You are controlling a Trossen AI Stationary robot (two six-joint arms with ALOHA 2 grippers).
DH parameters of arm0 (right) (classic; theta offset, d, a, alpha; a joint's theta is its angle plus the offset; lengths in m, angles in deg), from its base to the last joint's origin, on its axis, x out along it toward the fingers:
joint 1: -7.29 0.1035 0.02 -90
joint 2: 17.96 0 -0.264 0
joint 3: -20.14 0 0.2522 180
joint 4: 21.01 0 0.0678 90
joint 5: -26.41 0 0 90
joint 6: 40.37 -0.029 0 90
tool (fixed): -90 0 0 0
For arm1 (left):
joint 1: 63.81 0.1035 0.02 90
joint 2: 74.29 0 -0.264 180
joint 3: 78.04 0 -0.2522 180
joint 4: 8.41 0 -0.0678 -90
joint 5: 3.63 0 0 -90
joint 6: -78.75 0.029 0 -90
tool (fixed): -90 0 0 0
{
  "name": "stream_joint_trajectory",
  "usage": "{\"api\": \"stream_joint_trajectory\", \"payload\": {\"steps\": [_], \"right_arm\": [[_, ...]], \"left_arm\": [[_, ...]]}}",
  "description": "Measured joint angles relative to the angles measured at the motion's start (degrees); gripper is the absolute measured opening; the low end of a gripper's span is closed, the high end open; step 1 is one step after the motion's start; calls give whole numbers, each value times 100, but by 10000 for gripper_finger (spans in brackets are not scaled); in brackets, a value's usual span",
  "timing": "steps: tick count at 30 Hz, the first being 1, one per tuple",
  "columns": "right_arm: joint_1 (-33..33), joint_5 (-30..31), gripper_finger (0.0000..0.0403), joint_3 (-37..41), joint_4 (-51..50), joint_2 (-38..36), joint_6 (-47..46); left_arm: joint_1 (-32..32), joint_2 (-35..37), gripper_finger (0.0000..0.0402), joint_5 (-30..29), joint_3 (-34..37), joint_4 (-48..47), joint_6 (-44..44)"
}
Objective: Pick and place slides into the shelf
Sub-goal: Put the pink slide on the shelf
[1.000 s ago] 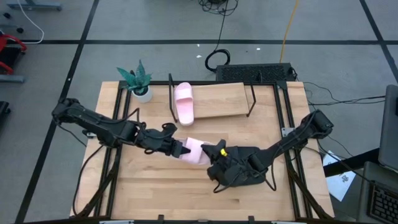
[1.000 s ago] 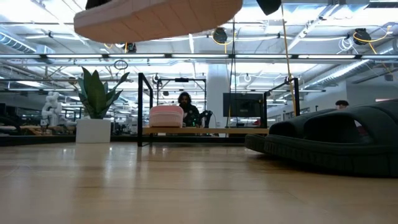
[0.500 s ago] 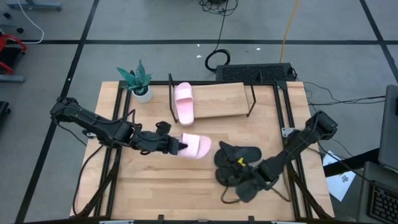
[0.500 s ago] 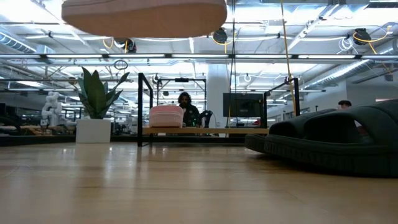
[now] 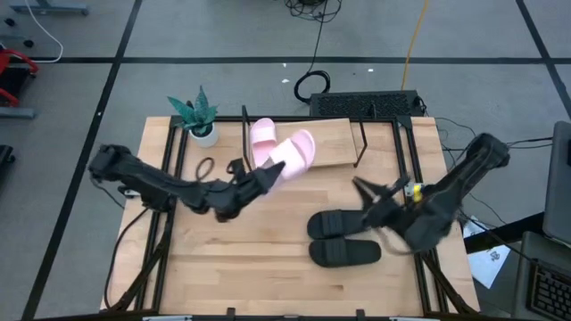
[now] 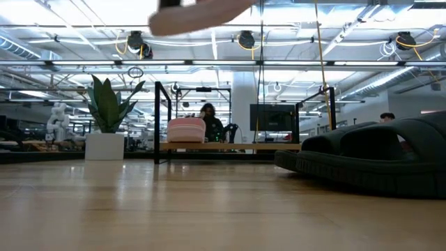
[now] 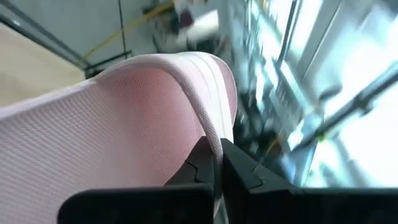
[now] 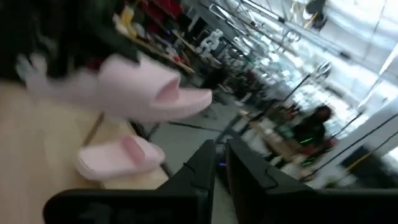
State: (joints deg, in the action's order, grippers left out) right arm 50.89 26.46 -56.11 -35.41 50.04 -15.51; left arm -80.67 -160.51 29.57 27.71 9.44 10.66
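My left gripper [image 5: 264, 176] is shut on a pale pink slide [image 5: 295, 152] and carries it in the air at the shelf's left part; the low view shows that slide at the top [image 6: 202, 10]. The other pink slide [image 5: 261, 139] lies flat on the shelf board [image 5: 328, 143], by the left wire frame. The black pair [image 5: 343, 223] lies side by side on the tabletop, right of the middle. My right gripper [image 5: 359, 185] hangs shut and holds nothing, above the table to the right of the black pair. My left gripper pinches the pink slide's strap at its edge, between its two fingers. The fingers come level from the table's left and near side. The slide is lifted clear and juts out from the fingertips toward the far right.
A small potted plant [image 5: 200, 119] stands at the table's far left corner, beside the shelf. The shelf's right wire frame [image 5: 360, 144] rises past the bare board. A black box [image 5: 364, 104] sits behind the shelf. Bare tabletop lies near the front edge [image 5: 241, 267].
My left gripper has carried the pink slide up and from the table's middle toward the far edge, over the shelf, and turned it so that its free end points far right. My right arm has drawn back toward the right edge, uncovering the black pair.
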Motion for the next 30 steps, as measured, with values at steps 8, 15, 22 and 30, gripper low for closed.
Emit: {"api": "stream_joint_trajectory", "payload": {"steps": [8, 15, 22, 30], "right_arm": [[662, -21, 28, 545, 286, -1413, -757], [1027, -22, 27, 1168, 830, -2101, -375], [1127, -12, 27, 1451, 1860, -2333, 616], [1127, -8, 27, 1455, 2976, -2347, 1900]], "left_arm": [[536, -1982, 0, -1031, -899, 2250, 65], [955, -3286, 0, -2248, -2890, 2209, 630], [1462, -3841, 0, -2896, -3651, 1502, -64], [1977, -3968, 0, -2859, -3659, 373, -928]]}}
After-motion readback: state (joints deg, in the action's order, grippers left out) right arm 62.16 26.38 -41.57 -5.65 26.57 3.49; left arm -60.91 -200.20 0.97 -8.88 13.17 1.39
